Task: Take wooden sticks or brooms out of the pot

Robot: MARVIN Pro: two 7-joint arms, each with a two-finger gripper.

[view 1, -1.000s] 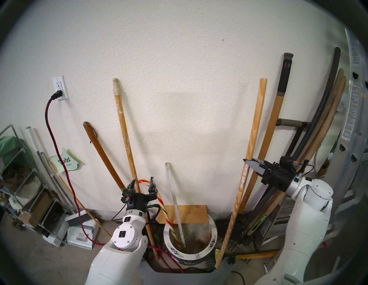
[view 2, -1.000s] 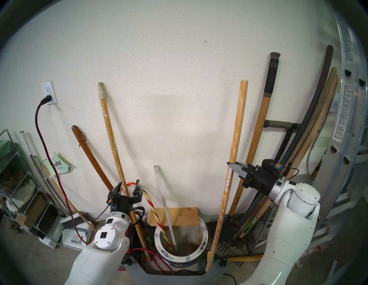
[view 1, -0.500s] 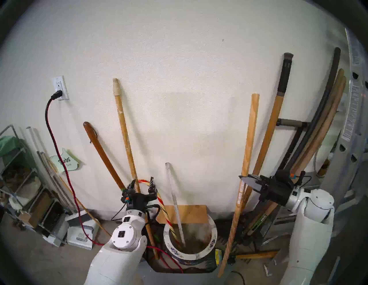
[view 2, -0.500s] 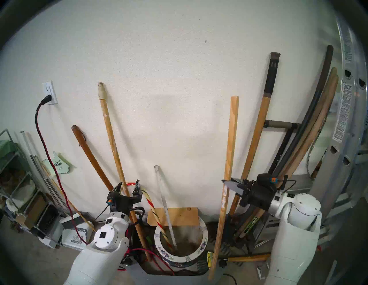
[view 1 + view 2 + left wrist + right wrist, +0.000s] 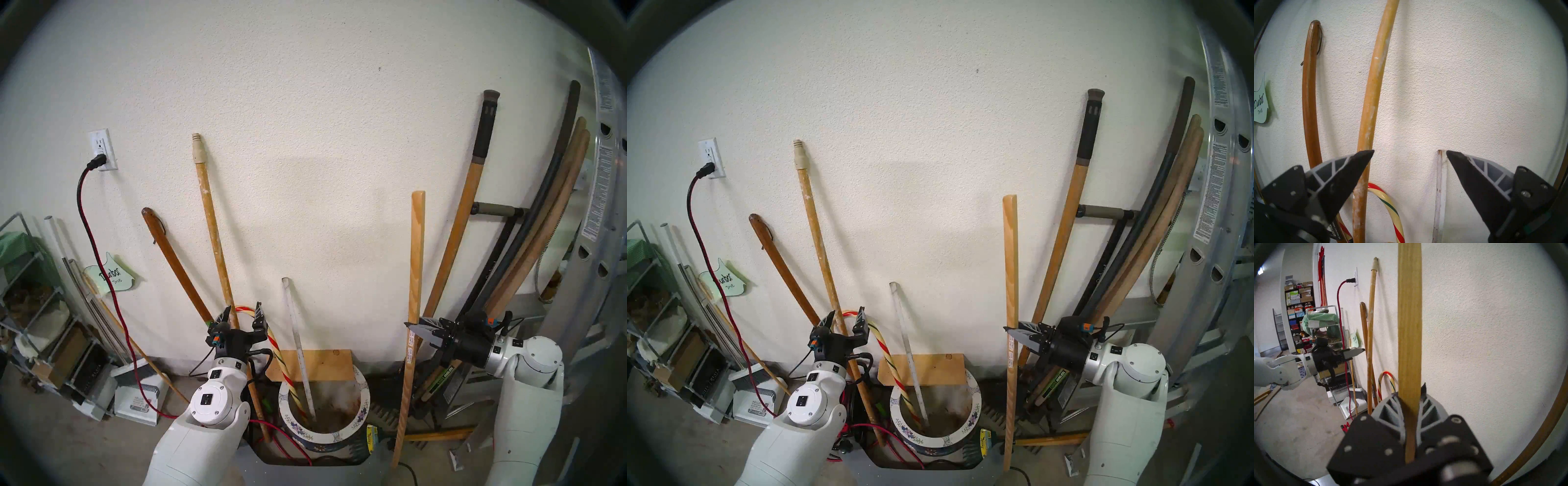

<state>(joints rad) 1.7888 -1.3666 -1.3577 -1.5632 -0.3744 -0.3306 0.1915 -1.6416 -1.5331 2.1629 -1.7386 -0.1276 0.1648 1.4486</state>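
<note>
**Square stick held outside the pot; left gripper idle**

The right gripper (image 5: 412, 328) is clamped on the thin square pale-wood stick (image 5: 414, 271), its fingers (image 5: 1390, 405) pressed against both faces of the wood. The stick stands nearly upright to the right of the pot (image 5: 364, 404), with its lower end down beside the pot's outer wall, not inside it. The thick orange-brown shaft (image 5: 458, 224) with the black sleeved top leans on the wall further right, also outside the pot. Inside the pot stand a striped cane (image 5: 281, 359) and a whitish slat (image 5: 298, 339). The left gripper (image 5: 242, 314) hovers with jaws spread wide and empty, in front of the paint-spattered pole (image 5: 1371, 95).
</note>
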